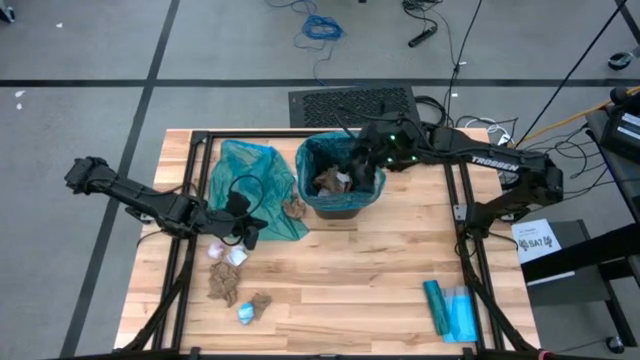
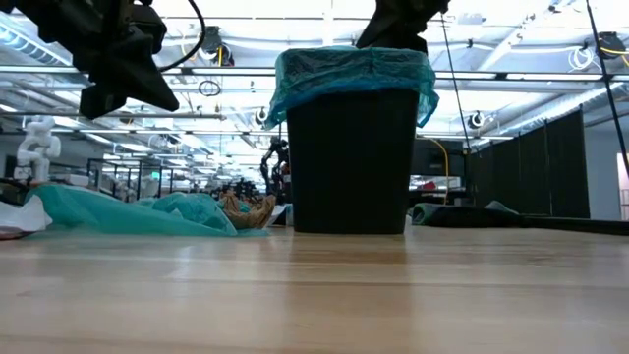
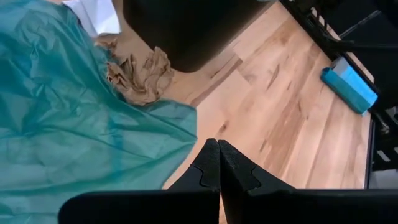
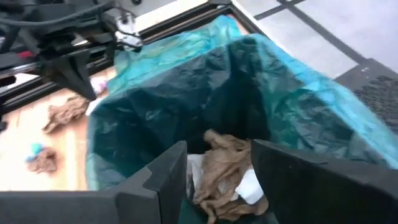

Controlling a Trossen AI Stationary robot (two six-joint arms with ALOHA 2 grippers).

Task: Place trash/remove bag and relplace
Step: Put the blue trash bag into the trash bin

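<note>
Right gripper (image 4: pixel 217 171) over lined bin (image 1: pixel 340 180), jaws part open, brown and white trash (image 4: pixel 224 168) inside below. Left gripper (image 3: pixel 217 163) above desk (image 1: pixel 380 270) beside spare teal bag (image 1: pixel 245 185), jaws closed, empty. More wads (image 1: pixel 225 280) on desk.

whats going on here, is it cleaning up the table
Yes. The right gripper is open over the lined trash bin, which already holds brown and white paper wads. The left gripper is shut and empty, above the edge of the loose teal bag on the table. One brown wad lies beside the bin, and several more wads wait near the table's front left.
</note>
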